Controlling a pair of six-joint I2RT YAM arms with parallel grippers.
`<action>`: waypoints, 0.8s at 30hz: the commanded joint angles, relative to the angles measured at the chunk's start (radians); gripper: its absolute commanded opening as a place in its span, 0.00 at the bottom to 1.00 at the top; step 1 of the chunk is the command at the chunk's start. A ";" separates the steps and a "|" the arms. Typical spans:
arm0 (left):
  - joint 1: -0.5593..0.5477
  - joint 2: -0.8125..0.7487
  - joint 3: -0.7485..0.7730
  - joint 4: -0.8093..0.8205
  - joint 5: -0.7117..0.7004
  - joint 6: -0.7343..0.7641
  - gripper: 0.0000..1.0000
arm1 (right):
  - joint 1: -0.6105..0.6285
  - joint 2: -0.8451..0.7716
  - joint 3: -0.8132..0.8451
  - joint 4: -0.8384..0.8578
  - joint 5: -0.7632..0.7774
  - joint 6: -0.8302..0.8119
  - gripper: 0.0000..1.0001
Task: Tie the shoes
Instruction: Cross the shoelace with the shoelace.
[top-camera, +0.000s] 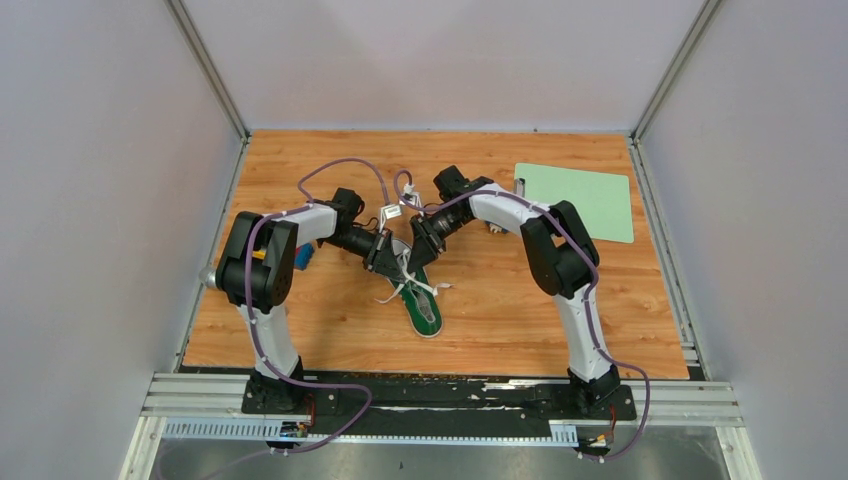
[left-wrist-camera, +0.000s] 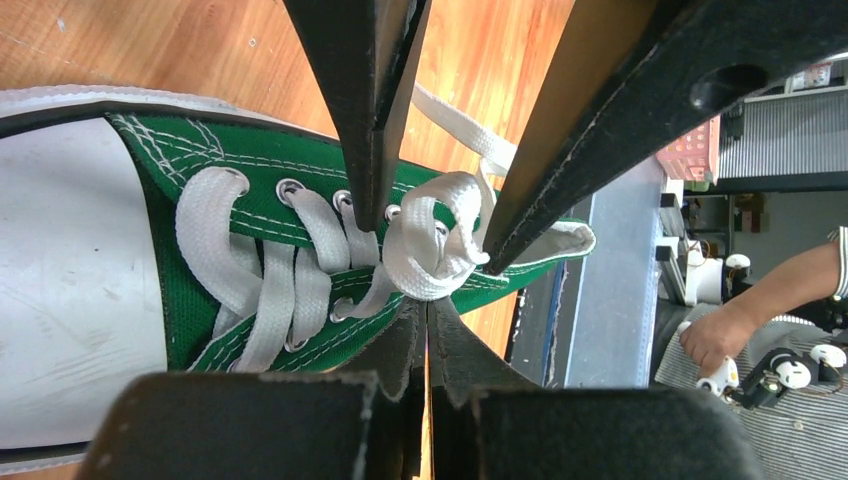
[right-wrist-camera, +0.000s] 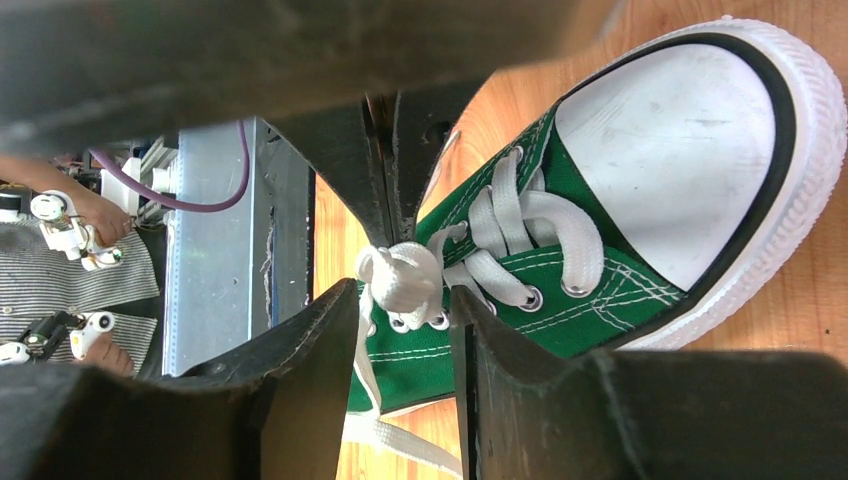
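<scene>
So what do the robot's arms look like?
The left arm and the right arm are both made of white tubes joined by chunky black joints. A purple cable loops along each one. The left gripper and the right gripper each have two black, wedge-shaped fingers with rough edges.

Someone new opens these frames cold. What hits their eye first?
The green sneaker with its white toe cap, lying in the middle of the wooden table. Close up, a bunched white lace knot sits at the top eyelets, with the shut left hand tipped against it and the right hand open astride it. Then the pale green mat at the far right corner.
</scene>
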 joint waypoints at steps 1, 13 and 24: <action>0.008 0.004 0.014 0.021 0.010 -0.011 0.00 | 0.006 0.008 -0.014 0.027 -0.043 -0.019 0.40; 0.022 0.008 0.004 0.055 -0.001 -0.046 0.00 | 0.014 -0.021 -0.058 0.024 -0.071 -0.052 0.30; 0.023 0.008 0.003 0.069 0.000 -0.069 0.00 | 0.032 -0.052 -0.064 0.019 -0.076 -0.075 0.27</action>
